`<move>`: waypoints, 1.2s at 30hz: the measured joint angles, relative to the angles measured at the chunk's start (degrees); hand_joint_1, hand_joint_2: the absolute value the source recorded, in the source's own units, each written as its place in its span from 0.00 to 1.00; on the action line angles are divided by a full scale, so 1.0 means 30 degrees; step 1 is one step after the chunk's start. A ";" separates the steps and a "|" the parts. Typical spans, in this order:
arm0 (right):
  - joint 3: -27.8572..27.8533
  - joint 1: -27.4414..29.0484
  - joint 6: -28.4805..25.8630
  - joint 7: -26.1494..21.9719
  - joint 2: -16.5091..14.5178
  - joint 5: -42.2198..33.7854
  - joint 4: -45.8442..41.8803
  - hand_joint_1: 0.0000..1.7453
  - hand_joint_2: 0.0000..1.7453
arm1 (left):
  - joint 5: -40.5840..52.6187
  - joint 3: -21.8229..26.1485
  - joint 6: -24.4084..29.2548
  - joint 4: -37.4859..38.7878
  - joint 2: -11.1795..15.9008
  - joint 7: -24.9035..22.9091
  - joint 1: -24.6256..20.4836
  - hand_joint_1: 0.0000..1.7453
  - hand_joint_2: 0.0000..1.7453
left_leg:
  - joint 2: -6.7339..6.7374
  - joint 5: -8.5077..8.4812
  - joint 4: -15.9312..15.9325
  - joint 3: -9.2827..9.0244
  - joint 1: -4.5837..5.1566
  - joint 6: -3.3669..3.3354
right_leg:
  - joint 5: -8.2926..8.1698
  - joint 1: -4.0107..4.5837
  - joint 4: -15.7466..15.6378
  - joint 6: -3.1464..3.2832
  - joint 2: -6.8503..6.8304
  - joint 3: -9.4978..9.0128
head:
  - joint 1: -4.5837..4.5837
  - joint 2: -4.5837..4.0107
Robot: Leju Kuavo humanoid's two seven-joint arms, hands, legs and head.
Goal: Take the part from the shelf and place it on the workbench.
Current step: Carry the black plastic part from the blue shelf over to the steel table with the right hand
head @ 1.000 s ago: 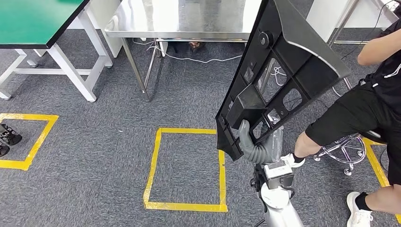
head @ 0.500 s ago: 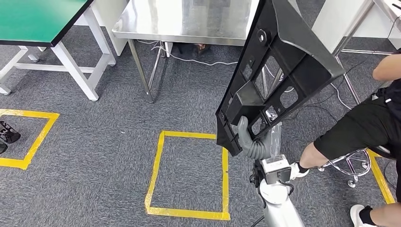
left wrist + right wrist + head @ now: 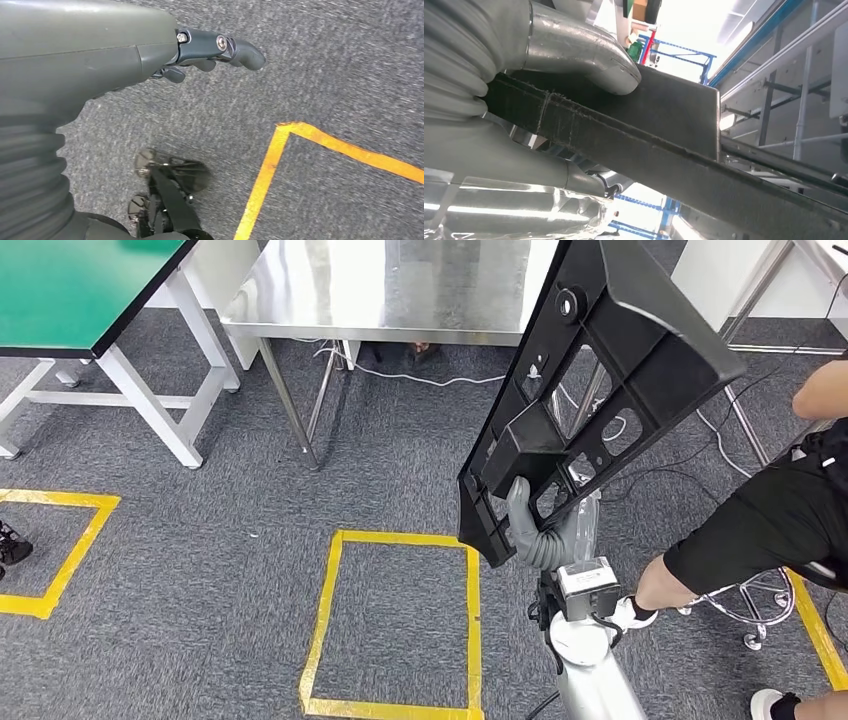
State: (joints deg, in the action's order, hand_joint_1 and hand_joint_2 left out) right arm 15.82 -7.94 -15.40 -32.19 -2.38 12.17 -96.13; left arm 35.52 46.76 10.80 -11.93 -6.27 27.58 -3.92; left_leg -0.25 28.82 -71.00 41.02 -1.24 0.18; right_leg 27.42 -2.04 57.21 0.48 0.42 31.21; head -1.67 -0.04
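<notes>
The part (image 3: 600, 370) is a large black plastic panel with several cut-outs, standing nearly upright and tilted in the head view. My right hand (image 3: 528, 532) grips its lower edge from below, on the right side of the picture. In the right wrist view my grey thumb (image 3: 589, 52) presses on the part's black rim (image 3: 659, 135). The steel workbench (image 3: 330, 295) stands ahead, its top partly hidden behind the part. My left hand (image 3: 100, 55) hangs over the carpet with its dark fingers (image 3: 225, 47) loosely extended and nothing in them.
A green-topped table (image 3: 70, 280) on white legs stands at the left. Yellow tape marks a square (image 3: 325, 620) on the grey carpet in front of me. A person (image 3: 770, 520) sits on a wheeled stool (image 3: 750, 600) at the right. Cables (image 3: 430, 375) lie under the bench.
The camera has moved: the steel bench and floor marks have shifted lower in the picture and the seated person has shifted right. My right hand still holds the part the same way.
</notes>
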 joint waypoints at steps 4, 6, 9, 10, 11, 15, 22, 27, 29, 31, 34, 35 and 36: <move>0.0002 -0.0163 -0.0002 0.0029 -0.0080 -0.0027 0.0071 1.00 1.00 | -0.0025 0.0042 0.0016 -0.0002 0.0031 0.0031 -0.0009 0.00 1.00 | 0.0061 -0.2139 0.3954 -0.1487 0.0236 -0.0505 | 0.0460 0.0087 -0.0099 -0.0284 0.0046 -0.0565 | -0.0002 0.0000; 0.0002 -0.0219 -0.0002 0.0040 -0.0104 -0.0053 0.0142 1.00 1.00 | -0.0058 0.0056 0.0038 -0.0005 0.0042 0.0055 -0.0005 0.00 1.00 | 0.0106 -0.1879 0.4214 -0.1635 0.0421 -0.0751 | 0.0558 0.0125 -0.0264 -0.0517 0.0014 -0.0629 | -0.0026 0.0002; 0.0009 -0.0360 -0.0002 0.0044 -0.0153 -0.0060 0.0213 1.00 1.00 | -0.0080 0.0069 0.0064 -0.0007 0.0016 0.0066 0.0020 0.00 1.00 | 0.0082 -0.1934 0.4991 -0.2283 0.0350 -0.1045 | 0.0910 0.0230 0.0363 -0.0634 -0.0122 -0.0330 | 0.0028 0.0002; 0.0016 -0.0451 0.0002 0.0049 -0.0157 -0.0071 0.0248 1.00 1.00 | -0.0082 0.0069 0.0067 -0.0007 0.0002 0.0067 0.0008 0.00 1.00 | 0.0072 -0.1926 0.5191 -0.2501 0.0324 -0.1128 | 0.1248 0.0243 0.1416 -0.0534 -0.0142 0.0285 | 0.0062 0.0000; 0.0024 -0.0525 0.0007 0.0062 -0.0151 -0.0086 0.0295 1.00 1.00 | -0.0078 0.0069 0.0073 -0.0007 -0.0013 0.0069 -0.0016 0.00 1.00 | 0.0048 -0.1857 0.5254 -0.2623 0.0376 -0.1209 | 0.1643 0.0247 0.2754 -0.0425 -0.0140 0.1111 | 0.0069 0.0000; 0.0031 -0.0607 0.0097 0.0171 -0.0135 -0.0124 0.0536 1.00 1.00 | -0.0049 0.0069 0.0151 -0.0002 -0.0042 0.0040 -0.0020 0.00 1.00 | -0.0108 -0.1407 0.5201 -0.3056 0.0479 -0.1232 | 0.1231 0.0255 0.4439 -0.0716 -0.0143 0.3007 | 0.0071 0.0000; 0.0189 -0.1655 0.0180 0.0486 -0.0346 -0.0073 0.1377 1.00 1.00 | -0.0040 0.0076 0.0279 -0.0002 -0.0137 0.0004 -0.0036 0.00 1.00 | -0.0130 -0.0494 0.4795 -0.3502 0.0521 -0.0518 | -0.1065 0.0368 -0.0198 -0.0313 -0.0096 0.1036 | 0.0049 0.0000; 0.0680 -0.3084 -0.0194 0.0608 -0.0743 0.0269 0.2637 1.00 1.00 | -0.0027 0.0127 0.0321 -0.0011 -0.0209 0.0002 -0.0061 0.00 1.00 | -0.0030 0.1189 0.0678 -0.1342 0.0156 0.0183 | -0.0739 0.0203 -0.0384 0.0298 -0.0009 0.0436 | 0.0000 0.0000; 0.0928 -0.3420 -0.0425 0.0644 -0.0896 0.0400 0.3044 1.00 1.00 | 0.0033 0.0191 0.0250 -0.0007 -0.0215 0.0007 -0.0047 0.00 1.00 | -0.0011 0.1067 -0.0597 -0.0139 0.0026 0.0335 | -0.0536 0.0275 -0.0375 0.0346 0.0019 0.0214 | 0.0004 0.0000; 0.1131 -0.3691 -0.0572 0.0710 -0.1068 0.0443 0.3292 1.00 1.00 | 0.0107 0.0248 0.0166 -0.0007 -0.0202 0.0049 -0.0029 0.00 1.00 | 0.0002 -0.0652 0.1126 -0.0453 -0.0018 0.0291 | -0.0288 0.0307 -0.0382 0.0273 0.0064 -0.0139 | 0.0007 0.0000; 0.1374 -0.4145 -0.0663 0.0803 -0.1286 0.0448 0.3466 1.00 1.00 | 0.0275 0.0286 0.0027 -0.0007 -0.0166 0.0184 -0.0052 0.00 1.00 | 0.0004 -0.2278 0.4437 -0.1847 0.0154 -0.0138 | -0.0020 0.0333 -0.0560 0.0073 0.0082 -0.0526 | 0.0015 0.0000; 0.1435 -0.4244 -0.0681 0.0812 -0.1324 0.0426 0.3495 1.00 1.00 | 0.0354 0.0291 -0.0002 -0.0007 -0.0155 0.0217 -0.0064 0.00 1.00 | 0.0006 -0.2157 0.4668 -0.1969 0.0244 -0.0304 | 0.0014 0.0330 -0.0638 -0.0016 0.0076 -0.0549 | 0.0011 0.0000; 0.1486 -0.4313 -0.0707 0.0816 -0.1351 0.0395 0.3514 1.00 1.00 | 0.0432 0.0295 -0.0009 -0.0007 -0.0142 0.0235 -0.0064 0.00 1.00 | 0.0011 -0.2078 0.4742 -0.1997 0.0328 -0.0458 | 0.0030 0.0341 -0.0697 -0.0108 0.0063 -0.0584 | -0.0002 0.0000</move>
State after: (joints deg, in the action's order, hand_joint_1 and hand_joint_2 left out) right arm 20.28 -20.88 -17.52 -29.75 -6.43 13.36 -85.59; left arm 36.81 47.65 10.77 -11.96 -6.70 28.29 -4.11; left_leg -0.21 22.59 -56.78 35.03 -0.26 -1.20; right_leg 27.51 -1.02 55.12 0.15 0.61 29.45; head -1.67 -0.04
